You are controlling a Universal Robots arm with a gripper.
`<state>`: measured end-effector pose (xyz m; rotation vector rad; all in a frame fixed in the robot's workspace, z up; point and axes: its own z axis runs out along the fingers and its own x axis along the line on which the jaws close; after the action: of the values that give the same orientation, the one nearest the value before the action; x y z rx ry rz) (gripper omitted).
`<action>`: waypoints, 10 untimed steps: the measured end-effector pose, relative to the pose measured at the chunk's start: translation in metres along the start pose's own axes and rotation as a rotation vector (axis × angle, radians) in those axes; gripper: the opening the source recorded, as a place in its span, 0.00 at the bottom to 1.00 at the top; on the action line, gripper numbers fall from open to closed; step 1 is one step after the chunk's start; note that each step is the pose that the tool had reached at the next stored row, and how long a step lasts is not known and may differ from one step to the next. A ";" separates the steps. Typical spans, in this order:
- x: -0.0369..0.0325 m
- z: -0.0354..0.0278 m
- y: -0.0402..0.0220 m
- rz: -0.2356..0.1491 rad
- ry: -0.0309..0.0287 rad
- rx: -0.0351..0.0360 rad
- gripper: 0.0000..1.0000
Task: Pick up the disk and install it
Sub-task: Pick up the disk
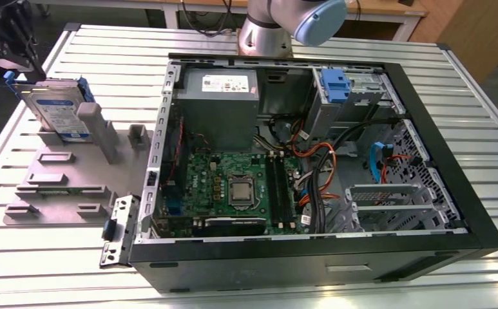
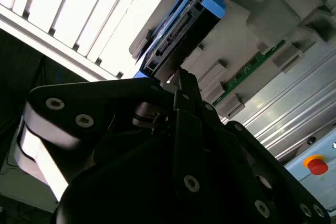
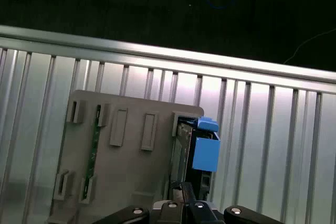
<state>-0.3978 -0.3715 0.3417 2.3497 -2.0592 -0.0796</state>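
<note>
Since it is stood on edge in the grey holder (image 1: 60, 174), presumably to leave its faces free for grasping, the disk (image 1: 55, 106) is found at ten o'clock from the open computer case (image 1: 317, 251) on the worktop (image 1: 102, 45). The hand (image 2: 178, 77) is positioned close by it; whether it is wide or narrow cannot be told. The writing on the white-and-blue label cannot be read.

Silver-grey disk (image 1: 53, 106), blue rails (image 3: 206, 153); plain grey fixture (image 1: 60, 175); green motherboard (image 1: 218, 170).

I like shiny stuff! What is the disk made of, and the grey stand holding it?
The disk looks like metal: silver, slight sheen. Its blue side rails look like smooth plastic. The grey stand seems matte plastic, perhaps printed; unsure.
</note>
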 end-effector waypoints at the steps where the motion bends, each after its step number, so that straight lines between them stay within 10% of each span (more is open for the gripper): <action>1: 0.0000 0.0001 0.0000 -0.016 0.0008 -0.0005 0.11; 10: 0.0000 0.0012 -0.0001 -0.163 0.0075 -0.0042 0.11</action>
<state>-0.3978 -0.3715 0.3405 2.5063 -1.8592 -0.0768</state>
